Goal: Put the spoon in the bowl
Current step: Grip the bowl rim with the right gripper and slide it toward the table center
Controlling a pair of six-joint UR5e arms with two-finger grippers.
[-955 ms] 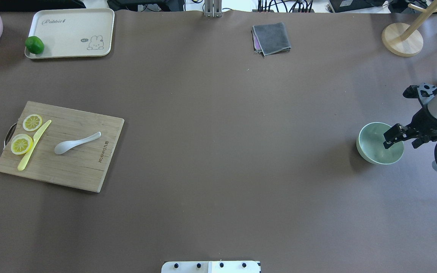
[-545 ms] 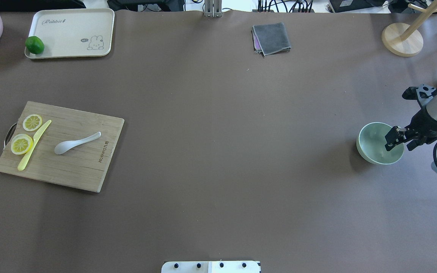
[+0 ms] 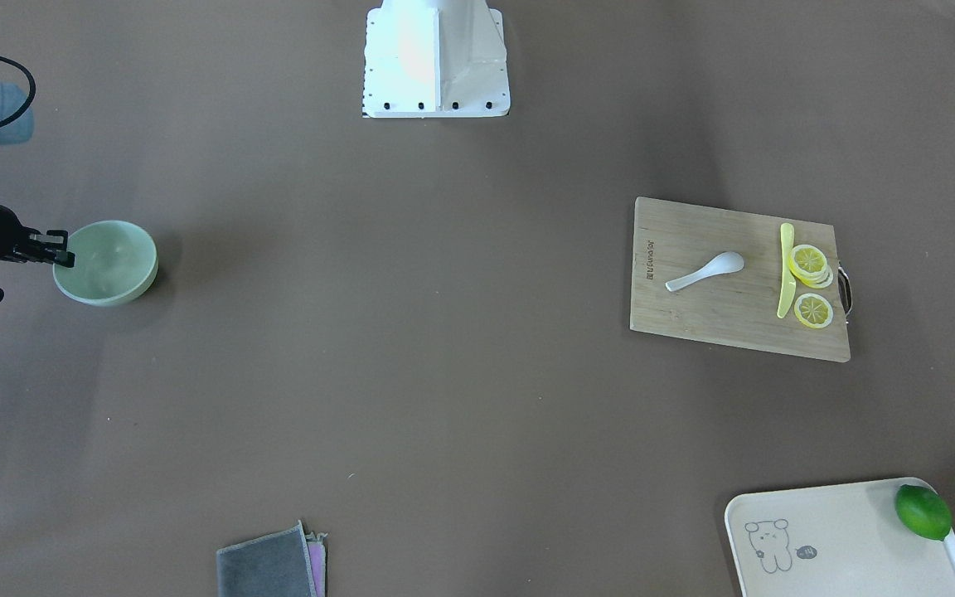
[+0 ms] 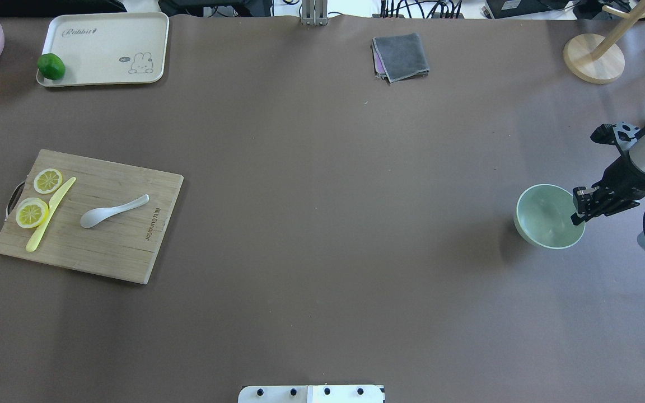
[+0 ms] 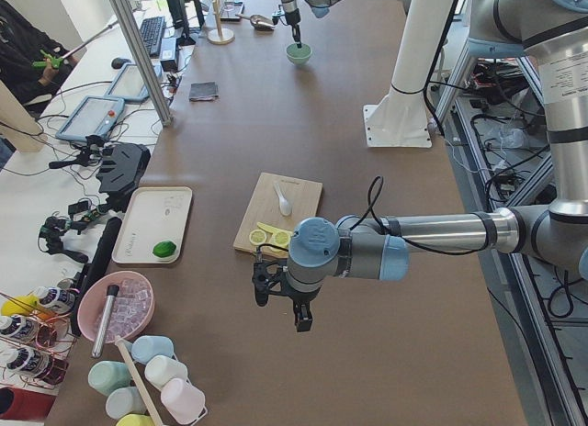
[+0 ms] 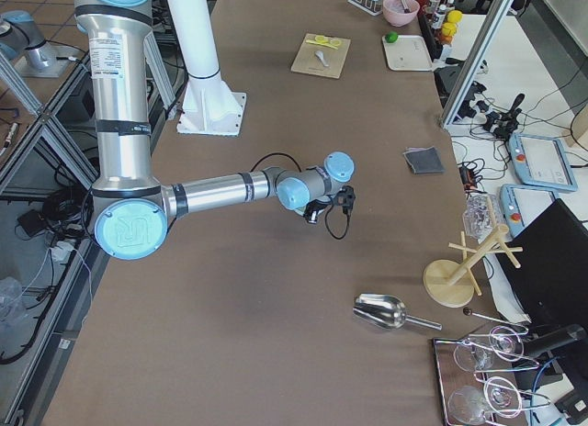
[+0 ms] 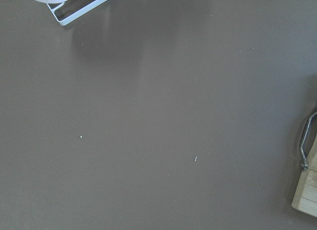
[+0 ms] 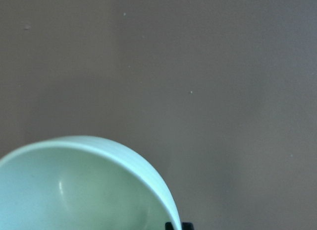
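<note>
The white spoon (image 4: 112, 211) lies on the wooden cutting board (image 4: 115, 246) at the table's left; it also shows in the front view (image 3: 705, 272). The mint-green bowl (image 4: 543, 215) is at the far right, seen too in the front view (image 3: 109, 261) and close up in the right wrist view (image 8: 74, 190). My right gripper (image 4: 578, 208) is shut on the bowl's right rim, one finger inside and one outside. My left gripper (image 5: 281, 305) shows only in the left side view, off the board's end; I cannot tell if it is open or shut.
A yellow knife (image 4: 48, 215) and lemon slices (image 4: 32, 212) share the board. A cream tray (image 4: 104, 45) with a lime (image 4: 51, 66) is at the back left, a grey cloth (image 4: 401, 56) at the back middle, a wooden stand (image 4: 594, 59) at the back right.
My right gripper has closed on the bowl's rim, and the bowl has shifted a little to the left with it. The spoon and board have not moved.
</note>
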